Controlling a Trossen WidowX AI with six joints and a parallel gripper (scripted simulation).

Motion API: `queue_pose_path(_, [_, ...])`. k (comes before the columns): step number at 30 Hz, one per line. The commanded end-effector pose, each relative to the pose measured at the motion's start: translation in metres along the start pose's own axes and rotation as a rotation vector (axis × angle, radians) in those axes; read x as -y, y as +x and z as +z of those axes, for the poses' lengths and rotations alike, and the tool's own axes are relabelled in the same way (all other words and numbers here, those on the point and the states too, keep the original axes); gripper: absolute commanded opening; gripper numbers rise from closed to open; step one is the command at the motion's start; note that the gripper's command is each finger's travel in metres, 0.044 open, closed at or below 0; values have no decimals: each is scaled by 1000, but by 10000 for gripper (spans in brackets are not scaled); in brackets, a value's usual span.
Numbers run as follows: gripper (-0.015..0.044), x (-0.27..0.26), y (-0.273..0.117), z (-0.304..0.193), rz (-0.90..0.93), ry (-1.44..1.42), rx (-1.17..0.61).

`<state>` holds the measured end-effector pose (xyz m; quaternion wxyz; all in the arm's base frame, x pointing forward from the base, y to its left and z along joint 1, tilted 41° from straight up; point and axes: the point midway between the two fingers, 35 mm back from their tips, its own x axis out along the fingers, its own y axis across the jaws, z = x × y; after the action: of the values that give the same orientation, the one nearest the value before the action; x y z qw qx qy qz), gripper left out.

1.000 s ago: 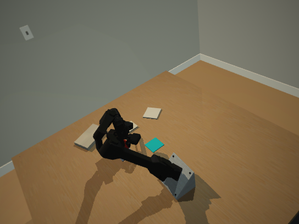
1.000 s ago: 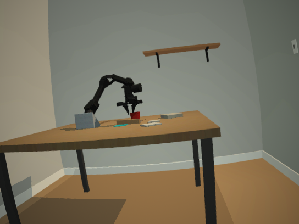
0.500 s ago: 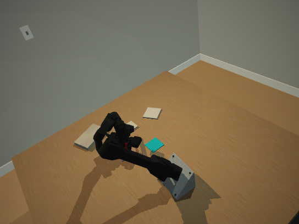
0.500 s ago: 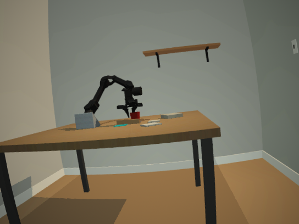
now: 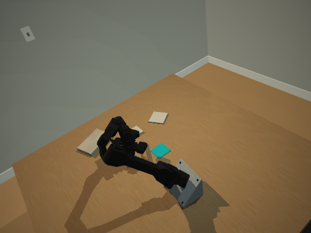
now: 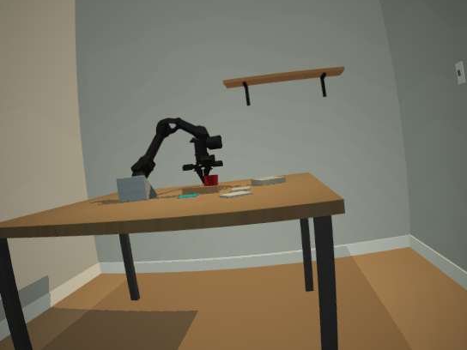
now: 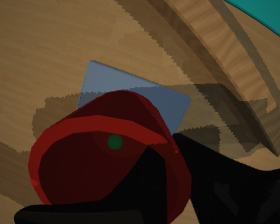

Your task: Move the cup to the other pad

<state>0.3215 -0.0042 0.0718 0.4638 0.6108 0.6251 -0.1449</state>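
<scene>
The red cup sits on the blue pad, marbles inside. The jaws clamp its rim wall, one finger inside, one outside. It looks tilted, perhaps. Carrying it to the teal pad, setting down and release remain.

The cup stands on a pad on the table, 1 marble in it. The gripper straddles its rim, 1 finger inside, 1 outside. The other pad lies beside.

Table wood-grain, faint sheen; cup smooth red plastic; arm matt black.
</scene>
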Motion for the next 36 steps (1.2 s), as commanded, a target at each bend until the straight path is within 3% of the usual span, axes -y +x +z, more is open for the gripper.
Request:
queue_pose_path(1, [0,0,0,0,-1,0,0])
queue_pose_path(21, [0,1,-56,-1,3,4,-2])
queue_pose_path(36, [0,0,-54,-3,4,7,-8])
